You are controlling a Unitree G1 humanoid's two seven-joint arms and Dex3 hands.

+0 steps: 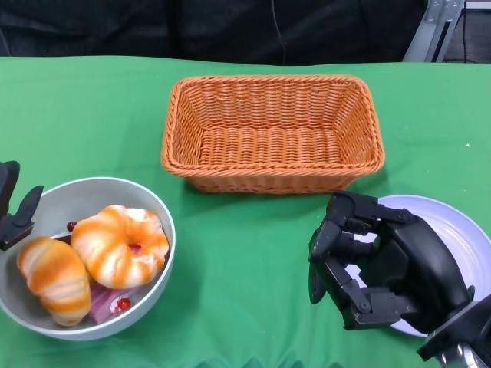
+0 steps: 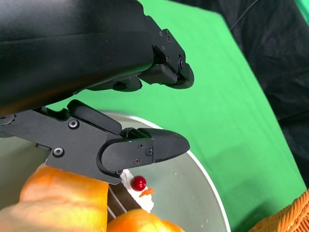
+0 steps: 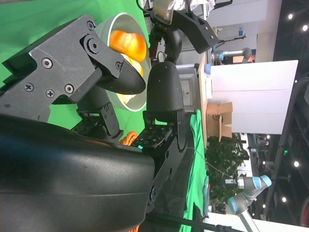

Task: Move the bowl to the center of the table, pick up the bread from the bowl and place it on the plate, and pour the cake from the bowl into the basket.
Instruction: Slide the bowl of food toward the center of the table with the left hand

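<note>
A grey bowl (image 1: 164, 247) stands at the table's near left. It holds a croissant-shaped bread (image 1: 54, 280), a round orange bread (image 1: 123, 244) and a pink cake slice (image 1: 106, 303) with red berries under them. My left hand (image 1: 14, 208) is at the bowl's left rim. In the left wrist view its fingers (image 2: 145, 147) are apart, one above the bowl's inside (image 2: 193, 193) by the cake (image 2: 137, 192), the other over the cloth outside. My right hand (image 1: 383, 264) hovers over the white plate (image 1: 460, 230) at the near right, fingers bent, holding nothing.
An orange wicker basket (image 1: 272, 81) with nothing in it stands at the middle back of the green cloth. Bare cloth lies between the bowl and the plate. The table's far edge meets a dark backdrop. Lab equipment shows beyond the table in the right wrist view.
</note>
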